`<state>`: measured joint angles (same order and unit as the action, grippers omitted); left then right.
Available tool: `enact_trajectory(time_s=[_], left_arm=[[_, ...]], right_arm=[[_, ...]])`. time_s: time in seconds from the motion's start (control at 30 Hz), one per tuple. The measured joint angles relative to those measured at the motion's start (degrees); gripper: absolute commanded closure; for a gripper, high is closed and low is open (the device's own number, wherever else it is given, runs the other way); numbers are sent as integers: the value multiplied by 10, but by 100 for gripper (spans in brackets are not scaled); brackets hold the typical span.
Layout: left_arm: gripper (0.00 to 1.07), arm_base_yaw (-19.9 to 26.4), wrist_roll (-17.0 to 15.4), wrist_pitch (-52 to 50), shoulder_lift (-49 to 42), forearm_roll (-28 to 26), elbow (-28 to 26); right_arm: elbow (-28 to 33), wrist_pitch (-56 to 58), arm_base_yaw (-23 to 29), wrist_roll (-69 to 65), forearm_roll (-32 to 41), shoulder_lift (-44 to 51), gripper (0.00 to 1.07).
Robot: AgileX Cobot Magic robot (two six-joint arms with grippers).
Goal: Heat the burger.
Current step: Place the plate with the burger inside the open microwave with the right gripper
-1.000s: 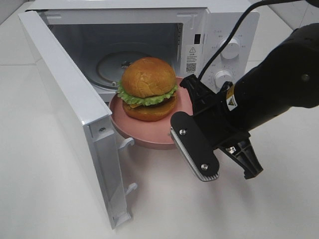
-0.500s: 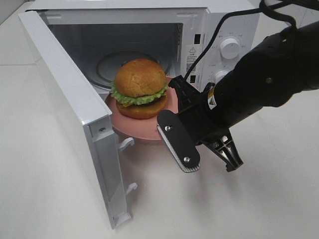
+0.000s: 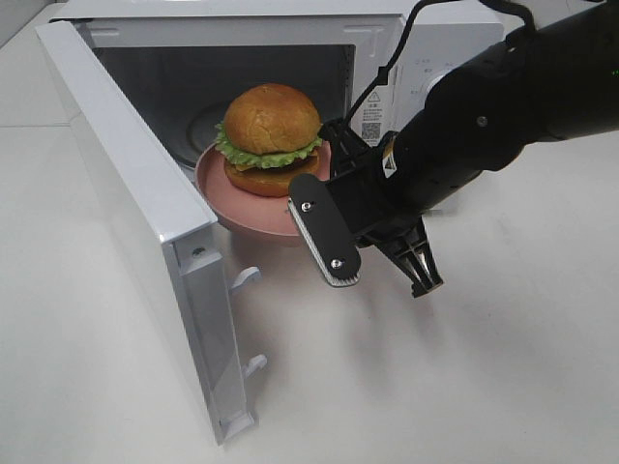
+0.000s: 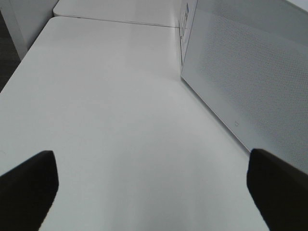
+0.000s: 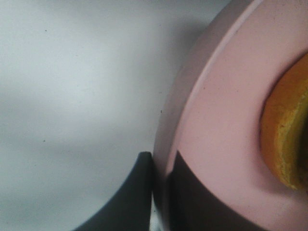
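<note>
Burger (image 3: 271, 135): sits on pink plate (image 3: 242, 203), carried up and inward since a second ago, now partly inside the microwave (image 3: 387, 39) mouth. Left gripper (image 4: 154, 192): spread wide, empty, near open door (image 3: 126, 213). Right gripper (image 5: 161, 168): clamped on plate rim. Loading looks nearly done; setting down and shutting the door remain.

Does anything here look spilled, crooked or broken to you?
Nothing stands out. The golden-bun burger with green lettuce sits upright and neatly stacked on the round pink plate, which the right claw pinches by its rim at the doorway of the open white microwave. No spills or damage show.
</note>
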<state>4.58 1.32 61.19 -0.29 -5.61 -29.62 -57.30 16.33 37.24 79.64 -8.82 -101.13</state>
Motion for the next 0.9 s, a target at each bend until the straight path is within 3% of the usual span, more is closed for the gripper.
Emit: enact_trajectory(time_s=[0.9], left_arm=[[6,0,0,0,0,0,0]], right_arm=[[-118,-13,0,-26,5,-91,107]])
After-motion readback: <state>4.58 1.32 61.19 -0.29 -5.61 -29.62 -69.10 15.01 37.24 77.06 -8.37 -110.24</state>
